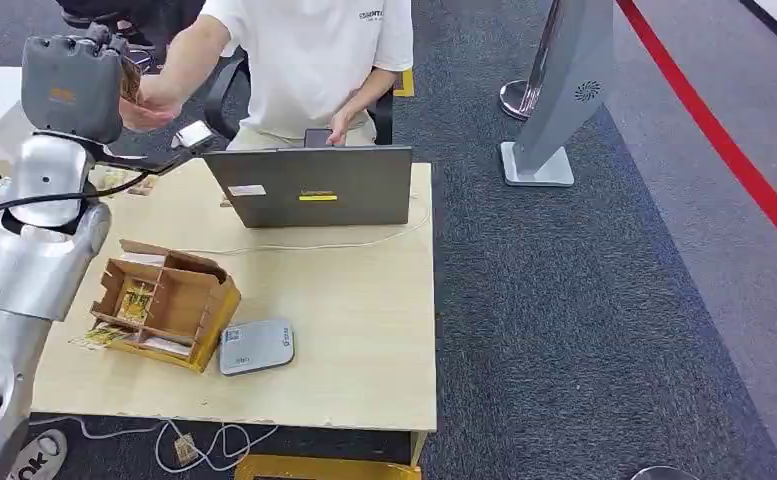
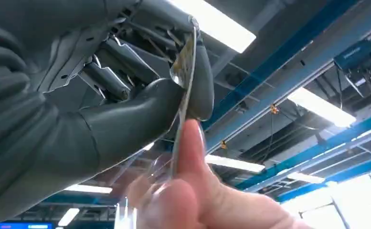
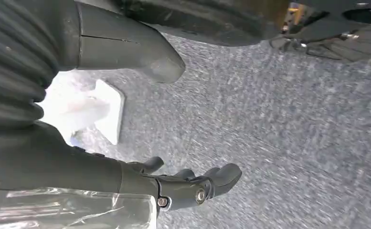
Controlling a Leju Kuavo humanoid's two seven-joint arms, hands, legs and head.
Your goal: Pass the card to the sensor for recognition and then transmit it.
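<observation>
**Operator:** I have the left hand raised in the upper left of the head frame. In the left wrist frame, thumb and a finger pinch the card edge-on. A person's hand touches the card's lower edge from the bottom of that frame.

**Supervisor:** Step in hand?

**Operator:** Handover, by my reading. The sensor lies on the table, lower left of centre, just beside the cardboard box, well apart from the card.

**Supervisor:** Procedure?

**Operator:** I am moving the wrist. I ease the pinch only once the person's fingers visibly close on the card; releasing sooner risks a drop. I should avoid lateral motion, since the card is thin and could flex or slip.

**Supervisor:** Right hand?

**Operator:** The right hand hangs over the carpet, fingers loosely curled, holding nothing.
</observation>
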